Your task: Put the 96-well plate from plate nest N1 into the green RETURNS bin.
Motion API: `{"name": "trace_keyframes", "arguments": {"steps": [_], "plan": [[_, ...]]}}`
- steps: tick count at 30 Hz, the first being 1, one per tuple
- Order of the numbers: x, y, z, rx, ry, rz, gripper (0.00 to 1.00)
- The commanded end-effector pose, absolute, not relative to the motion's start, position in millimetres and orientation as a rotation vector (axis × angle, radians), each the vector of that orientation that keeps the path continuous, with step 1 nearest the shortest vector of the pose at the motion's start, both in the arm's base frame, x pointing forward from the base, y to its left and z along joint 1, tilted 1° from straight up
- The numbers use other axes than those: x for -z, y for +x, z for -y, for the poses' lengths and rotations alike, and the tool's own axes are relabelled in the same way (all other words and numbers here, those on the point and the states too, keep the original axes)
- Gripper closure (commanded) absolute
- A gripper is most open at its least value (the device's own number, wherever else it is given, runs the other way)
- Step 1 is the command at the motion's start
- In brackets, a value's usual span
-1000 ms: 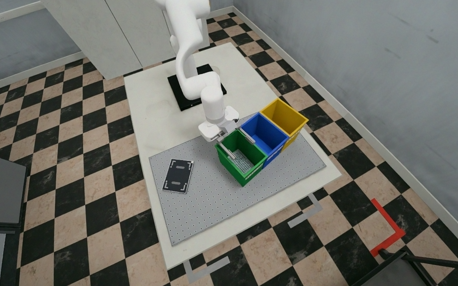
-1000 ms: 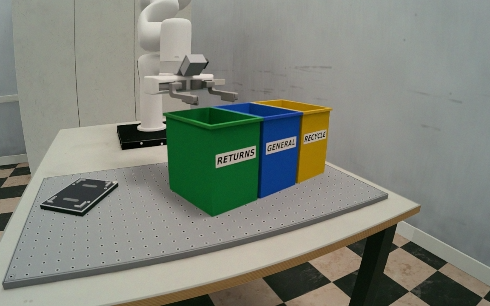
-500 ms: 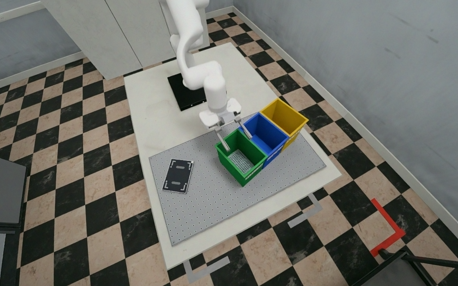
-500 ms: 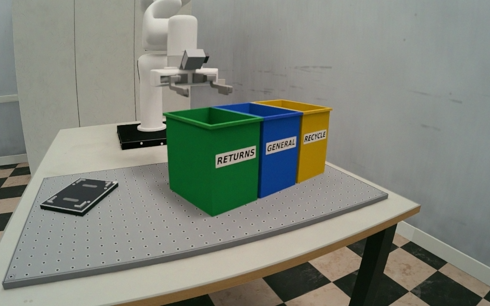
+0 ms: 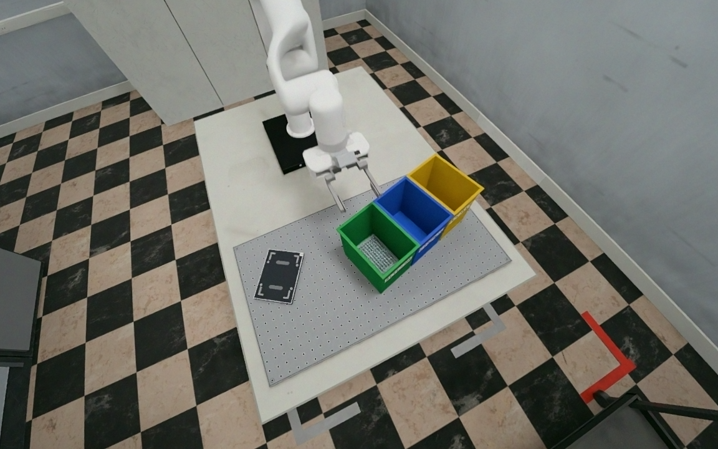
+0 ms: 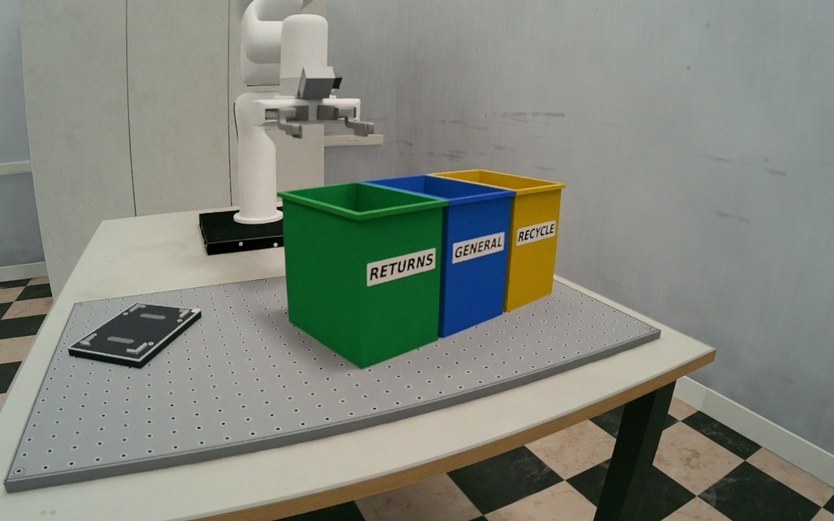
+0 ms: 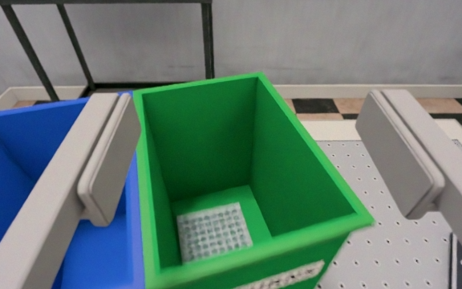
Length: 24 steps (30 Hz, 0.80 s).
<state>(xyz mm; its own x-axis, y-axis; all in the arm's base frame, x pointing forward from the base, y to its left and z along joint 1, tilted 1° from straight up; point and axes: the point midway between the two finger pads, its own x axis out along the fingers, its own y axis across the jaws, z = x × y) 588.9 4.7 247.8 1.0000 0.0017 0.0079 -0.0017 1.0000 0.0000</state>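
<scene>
The 96-well plate lies flat on the floor of the green RETURNS bin; the exterior view does not show it. My gripper is open, with its two fingers apart and nothing between them. It hangs higher than the bin rims, on the robot's side of the green bin. The blue GENERAL bin and the yellow RECYCLE bin stand upright in a row with the green one. The black plate nest is empty.
The bins and the nest stand on a grey perforated board on the table. The arm's black base plate is at the back. The blue bin is directly beside the green one.
</scene>
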Motion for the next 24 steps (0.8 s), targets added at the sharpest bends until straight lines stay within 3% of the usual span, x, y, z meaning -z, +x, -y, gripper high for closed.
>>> {"name": "trace_keyframes", "arguments": {"steps": [1, 12, 24], "plan": [[-259.5, 570.9, -2.8, -0.002, 0.01, 0.013, 0.82], [-278.4, 530.4, 1.6, -0.002, 0.01, 0.013, 0.82], [-279.2, 528.7, 1.8, -0.002, 0.01, 0.013, 0.82]]}}
